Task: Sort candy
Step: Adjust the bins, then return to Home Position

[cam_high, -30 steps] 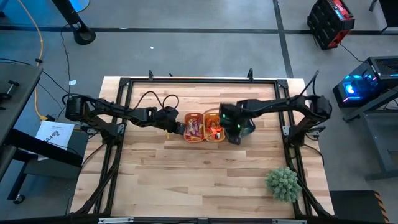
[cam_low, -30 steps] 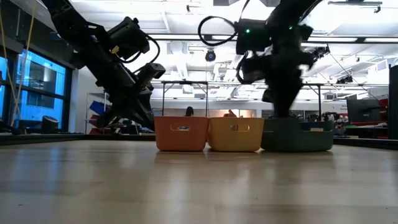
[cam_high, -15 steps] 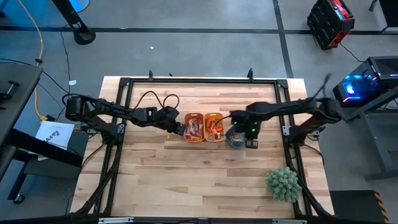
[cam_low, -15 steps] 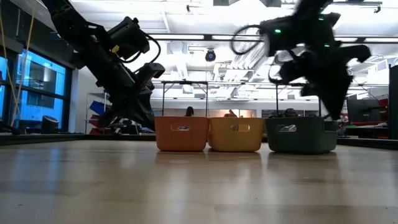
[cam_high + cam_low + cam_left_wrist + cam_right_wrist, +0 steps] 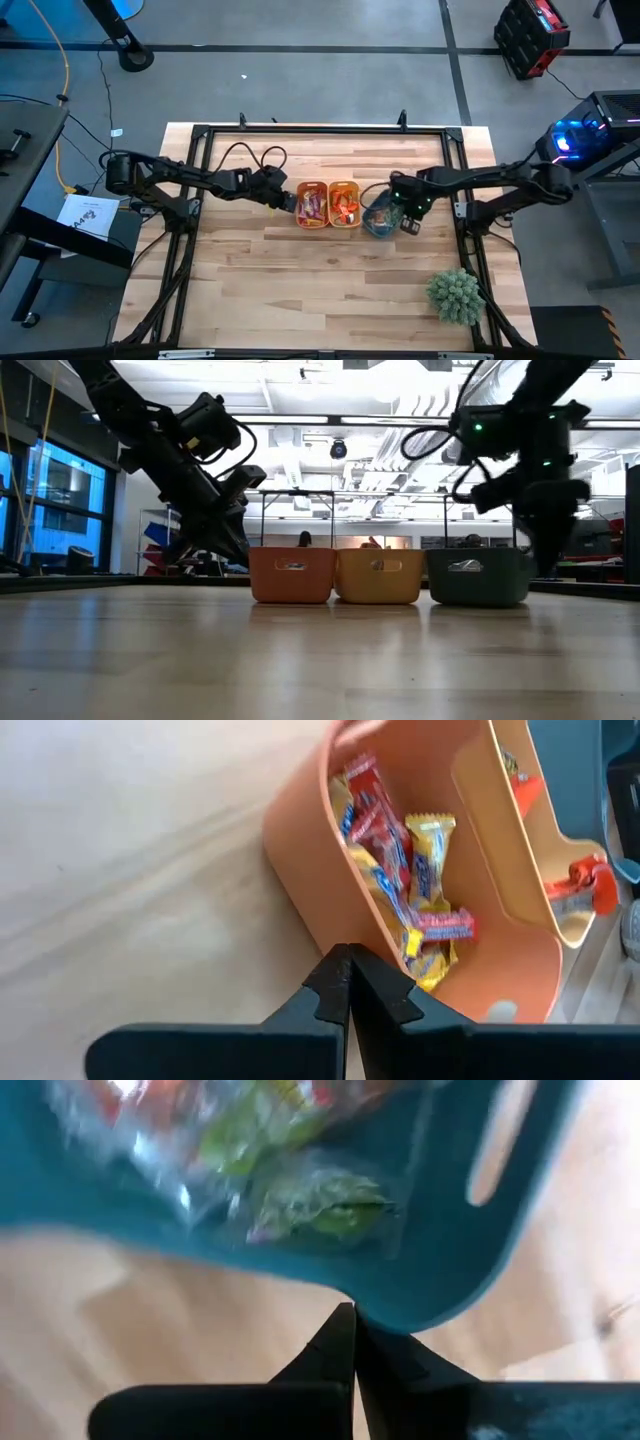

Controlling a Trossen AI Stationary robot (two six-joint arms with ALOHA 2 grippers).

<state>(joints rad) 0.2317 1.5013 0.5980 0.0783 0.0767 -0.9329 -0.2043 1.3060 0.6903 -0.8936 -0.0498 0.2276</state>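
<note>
Candy (image 5: 400,870) fills bins; both end effectors closed, empty.

Overhead ceiling lights wash out the top of the low view and leave both dark arms backlit as silhouettes. The pale wooden counter (image 5: 320,660) shows a soft sheen in the foreground. The right wrist view is motion-blurred across the teal plastic bin (image 5: 300,1230). The high view is evenly lit and sharp.
</note>
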